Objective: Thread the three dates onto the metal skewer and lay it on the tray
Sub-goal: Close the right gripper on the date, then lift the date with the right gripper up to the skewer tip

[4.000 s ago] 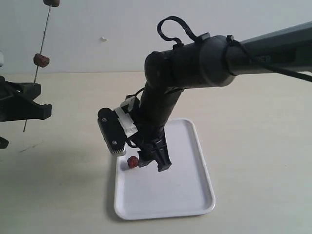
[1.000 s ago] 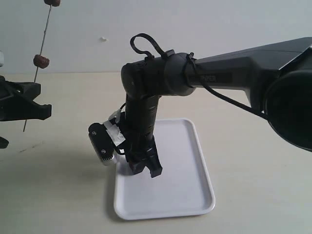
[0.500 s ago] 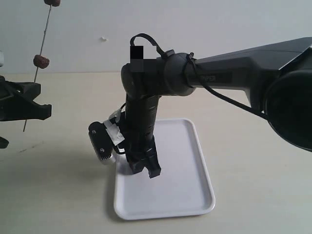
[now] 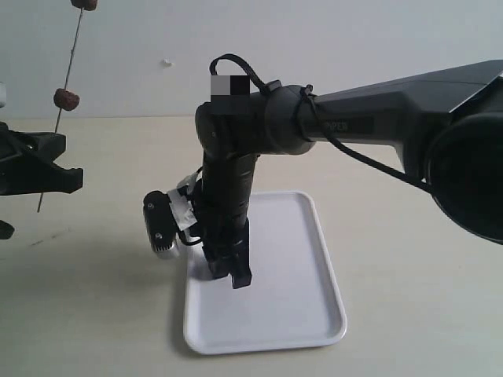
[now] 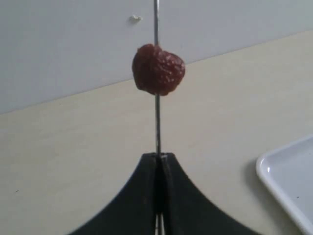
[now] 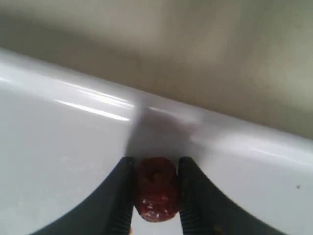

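Observation:
At the far left my left gripper (image 4: 67,179) (image 5: 159,155) is shut on the thin metal skewer (image 4: 69,71) (image 5: 157,122), holding it nearly upright. Two dates are threaded on it: one (image 4: 67,98) (image 5: 158,69) partway up, another (image 4: 83,4) at the top edge of the exterior view. My right gripper (image 4: 232,275) (image 6: 155,166) points down over the left part of the white tray (image 4: 306,314) (image 6: 58,127). Its fingers are shut on the third date (image 6: 155,188), close above the tray floor. In the exterior view the arm hides that date.
The tray lies on a beige tabletop (image 4: 409,236) before a pale wall (image 4: 354,39). The right arm's black body (image 4: 377,118) spans the scene from the right edge to the middle.
The right arm swung in and lowered onto the date that lay on the tray; its fingers now hold it. Over the last second its gripper turned slightly. The left gripper and skewer stayed still.

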Controlling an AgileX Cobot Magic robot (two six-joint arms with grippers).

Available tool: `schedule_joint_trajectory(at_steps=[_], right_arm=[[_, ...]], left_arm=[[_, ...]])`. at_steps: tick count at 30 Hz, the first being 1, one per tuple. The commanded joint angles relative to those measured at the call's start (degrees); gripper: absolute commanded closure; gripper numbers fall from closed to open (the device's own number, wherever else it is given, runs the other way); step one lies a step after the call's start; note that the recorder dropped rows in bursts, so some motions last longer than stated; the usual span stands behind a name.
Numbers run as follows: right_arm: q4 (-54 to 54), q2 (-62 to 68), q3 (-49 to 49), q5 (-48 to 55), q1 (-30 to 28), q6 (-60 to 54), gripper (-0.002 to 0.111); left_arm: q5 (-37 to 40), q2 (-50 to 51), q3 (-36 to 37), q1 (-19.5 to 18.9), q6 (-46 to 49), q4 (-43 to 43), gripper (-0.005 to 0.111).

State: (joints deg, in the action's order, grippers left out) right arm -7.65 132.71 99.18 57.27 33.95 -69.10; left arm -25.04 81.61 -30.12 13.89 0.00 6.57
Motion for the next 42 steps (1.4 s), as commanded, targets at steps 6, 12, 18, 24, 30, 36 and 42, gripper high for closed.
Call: schedule_joint_trajectory(at_steps=[6,12,18,24,30,36,42], right_arm=[[0.0,-4.8,0.0,0.0,-3.8,17.6,0.079],[-10.7,-8.3,0.0,-0.3,-10.8,35.4,0.079],[-35.9,-8.6,0.0,3.7,-21.2,37.2,0.079],[-58.8,-8.6,0.0,3.8,-27.0,32.9,0.079],[-74.9,-8.2,0.0,-0.2,-28.8,28.8,0.079],[-85.2,-7.0,0.0,1.5,-31.1,25.2,0.079],[-86.8,-6.7,0.0,7.5,-34.4,25.2,0.079]], left_arm=[[-1.1,-0.5,0.2,-0.1,0.0,0.5,0.107],[0.1,-0.5,0.2,-0.1,0.0,5.2,0.107],[4.9,-0.5,0.2,0.0,-1.0,5.2,0.107],[8.9,-0.8,-0.1,3.7,-4.0,5.8,0.107],[20.6,-0.8,-2.7,12.2,-9.1,6.7,0.107],[26.3,-0.8,-3.9,16.5,-16.4,6.3,0.107],[26.2,-0.8,-3.9,17.6,-19.2,6.3,0.107]])
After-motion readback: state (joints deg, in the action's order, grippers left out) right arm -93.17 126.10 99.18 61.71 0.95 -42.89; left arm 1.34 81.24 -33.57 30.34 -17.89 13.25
